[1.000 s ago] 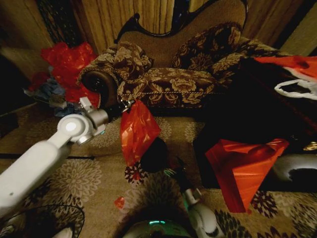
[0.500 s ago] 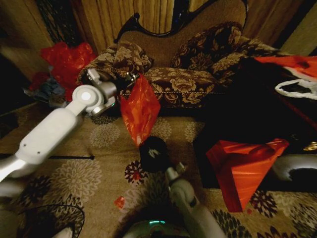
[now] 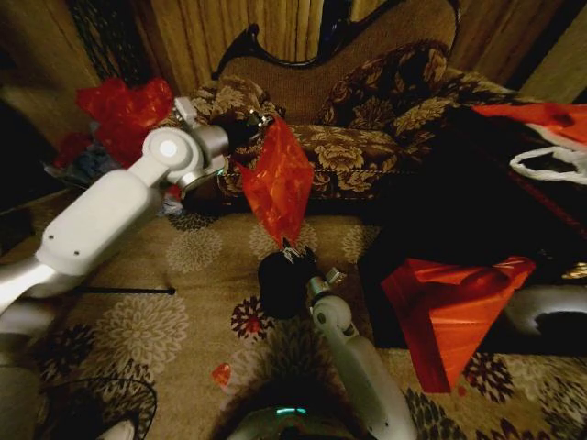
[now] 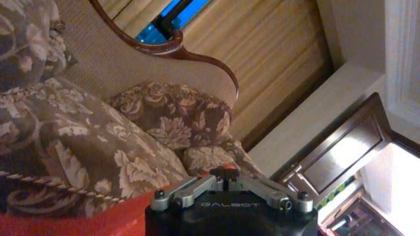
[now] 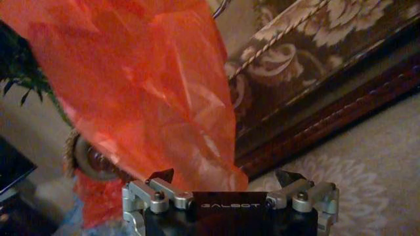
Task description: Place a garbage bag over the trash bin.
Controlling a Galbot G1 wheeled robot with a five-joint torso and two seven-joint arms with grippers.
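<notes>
Head view, room: a floral-patterned carpet [image 3: 183, 302] runs up to a patterned sofa [image 3: 367, 137] with dark carved wood trim; curtains [image 3: 229, 37] hang behind it.
Surroundings: a mound of red and blue plastic [image 3: 119, 119] lies to the left of the sofa; a flat angular red stack [image 3: 449, 312] leans on a large black mass [image 3: 477, 202] on the right.
Garbage bag: the garbage bag [image 3: 277, 183] hangs in the air as a red diamond shape in front of the sofa, its lower tip just above the trash bin [image 3: 282, 284].
Trash bin: small, black and round, upright on the carpet.
Left gripper: the left gripper [image 3: 255, 121] pinches the top corner of the bag at sofa-arm height.
Left arm: white, reaching up and forward from the lower left.
Right gripper: the right gripper [image 5: 225, 178] sits at the bag's lower tip with fingers spread wide apart, the red film between them.
Right arm: reaching forward, low over the carpet, beside the bin.
</notes>
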